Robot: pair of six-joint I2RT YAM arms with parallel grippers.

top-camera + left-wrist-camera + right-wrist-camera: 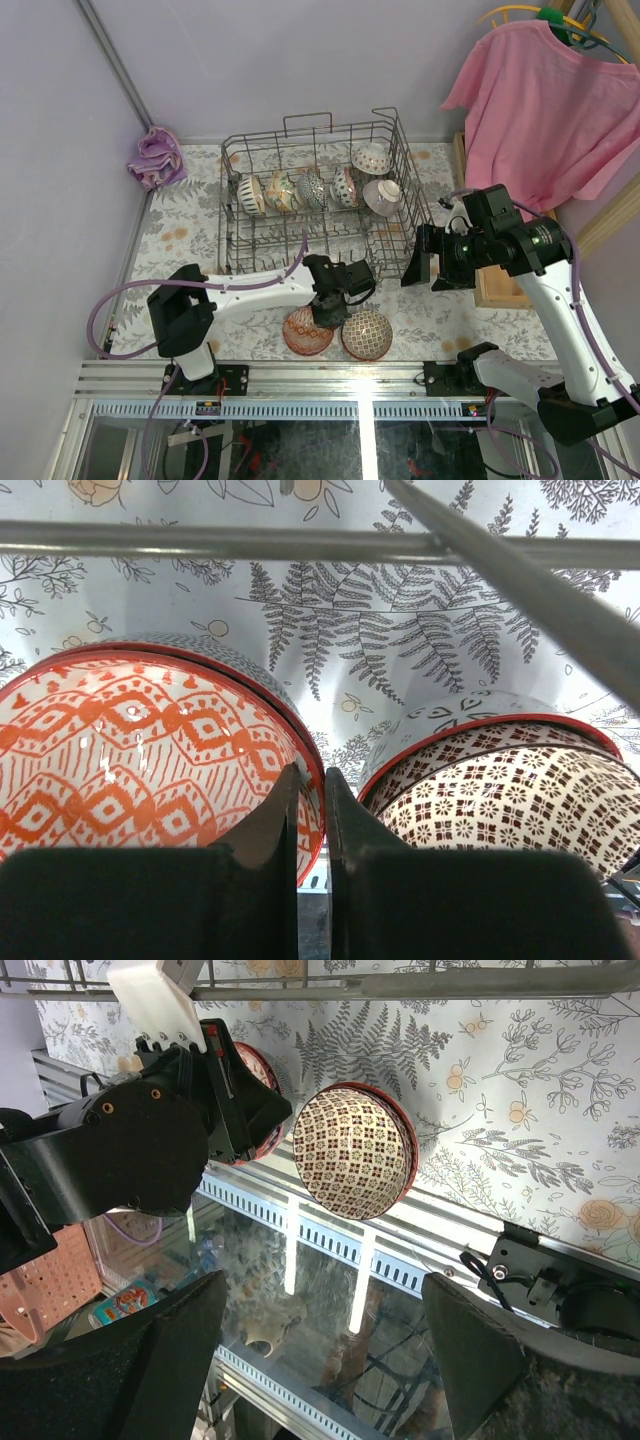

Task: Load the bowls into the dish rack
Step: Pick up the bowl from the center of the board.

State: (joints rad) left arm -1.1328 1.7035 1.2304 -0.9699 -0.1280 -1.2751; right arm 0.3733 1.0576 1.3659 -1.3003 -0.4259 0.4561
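1. The surface [190, 240] is covered with a floral, fern-printed cloth.
2. A pink shirt [545, 100] hangs at the far right, beyond the surface's edge.
3. The rack [310, 130] stands in the middle of the surface, toward the back.
4. The left end effector [325, 310] [311, 775] reaches low in front of the rack. Its fingers are clenched on the rim of the orange bowl.
5. The right end effector [425, 265] [322, 1285] hangs just beside the rack's front right corner. Its fingers are spread wide and hold nothing.
6. Six bowls [312, 187] stand on edge inside the rack. Four are in a row across the middle and two are at its right end.
7. The orange bowl [300, 335] [130, 760] sits on the surface in front of the rack, near the front edge, patterned inside up.
8. The checked bowl [367, 335] [352, 1152] lies mouth up just right of the orange one. Nothing grips it.
9. A crumpled purple rag [155, 157] lies in the back left corner, well apart from the rack.
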